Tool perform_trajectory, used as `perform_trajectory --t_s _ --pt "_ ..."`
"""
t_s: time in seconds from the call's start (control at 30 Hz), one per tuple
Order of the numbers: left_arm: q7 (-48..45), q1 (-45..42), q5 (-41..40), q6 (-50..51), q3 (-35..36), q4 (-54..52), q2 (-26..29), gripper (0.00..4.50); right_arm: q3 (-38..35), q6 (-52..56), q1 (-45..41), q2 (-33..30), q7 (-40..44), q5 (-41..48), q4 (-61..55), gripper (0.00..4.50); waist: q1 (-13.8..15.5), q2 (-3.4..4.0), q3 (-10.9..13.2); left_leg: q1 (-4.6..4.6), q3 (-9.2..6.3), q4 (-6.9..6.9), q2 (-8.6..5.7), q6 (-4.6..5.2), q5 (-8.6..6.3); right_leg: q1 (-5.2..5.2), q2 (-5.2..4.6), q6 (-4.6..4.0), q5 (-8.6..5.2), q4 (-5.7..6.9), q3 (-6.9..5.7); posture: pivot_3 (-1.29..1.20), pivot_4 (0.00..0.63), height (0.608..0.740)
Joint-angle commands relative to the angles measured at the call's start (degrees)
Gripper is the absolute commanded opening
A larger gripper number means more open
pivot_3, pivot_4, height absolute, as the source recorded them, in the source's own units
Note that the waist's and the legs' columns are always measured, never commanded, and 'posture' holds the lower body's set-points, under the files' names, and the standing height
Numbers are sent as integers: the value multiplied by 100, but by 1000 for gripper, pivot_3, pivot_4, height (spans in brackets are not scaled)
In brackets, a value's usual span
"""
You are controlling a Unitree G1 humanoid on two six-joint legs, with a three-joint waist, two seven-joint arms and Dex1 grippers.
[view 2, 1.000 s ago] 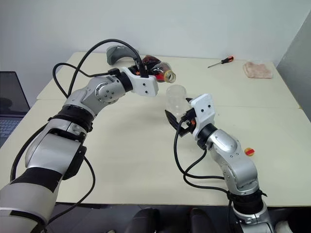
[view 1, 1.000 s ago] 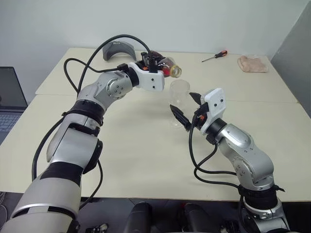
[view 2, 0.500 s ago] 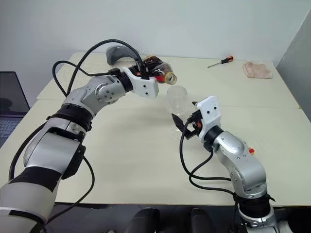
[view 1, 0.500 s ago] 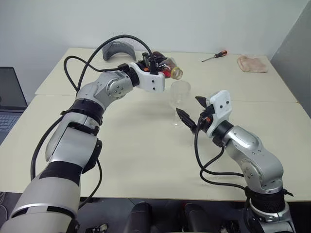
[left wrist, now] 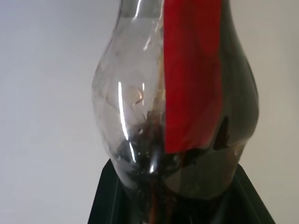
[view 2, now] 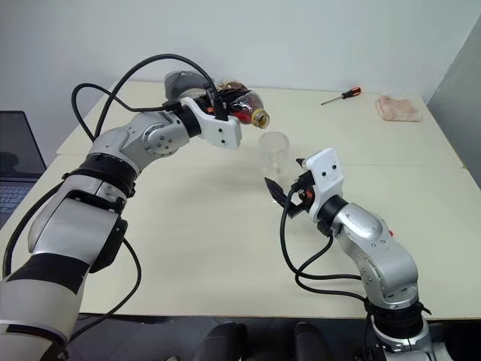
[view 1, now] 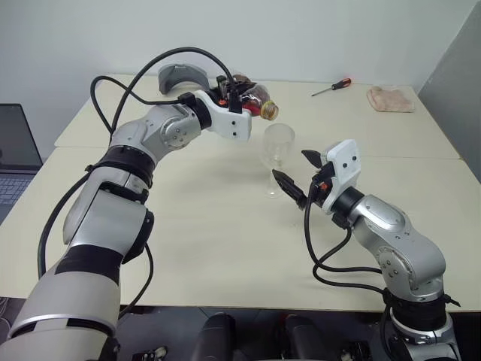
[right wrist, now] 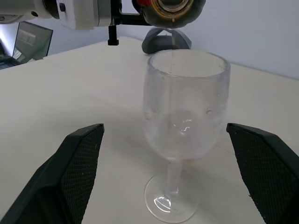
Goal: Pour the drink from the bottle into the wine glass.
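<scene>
My left jaws (view 1: 239, 96) are clamped on the bottle (view 1: 254, 104), which I hold tipped on its side with its uncapped mouth just above the rim of the wine glass (view 1: 276, 156). In the left wrist view dark brown drink (left wrist: 236, 93) pools along one side of the bottle beside the red label band (left wrist: 191, 74). A thin thread of drink seems to fall from the mouth into the glass, though the bowl looks almost empty. The one glass stands upright on the counter (view 1: 225, 226), clear and stemmed. My right jaws (view 1: 298, 177) gape wide beside the stem, touching nothing. One screwdriver (view 1: 331, 87) and one crumpled cloth (view 1: 390, 98) lie on the far side.
</scene>
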Motion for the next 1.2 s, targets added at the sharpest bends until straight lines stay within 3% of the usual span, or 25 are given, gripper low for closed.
perform_trajectory --t_s 0.03,0.63,1.2 --pt "304 -304 49 53 -2 -15 65 897 21 -28 -89 -2 19 63 -277 4500 0 0 0 0 0 0 0 0 0 0 0 0 0 1 0 0 150 740" --pt "631 -435 239 36 -256 205 50 896 30 -3 -81 76 -111 42 -290 4500 0 0 0 0 2 8 0 -5 3 -3 0 0 0 14 2 0 150 740" --pt "762 -536 307 20 -355 343 62 896 39 -640 109 122 106 66 -314 4500 -1 0 0 -11 1 52 2 2 -2 -4 0 2 -2 30 0 0 150 740"
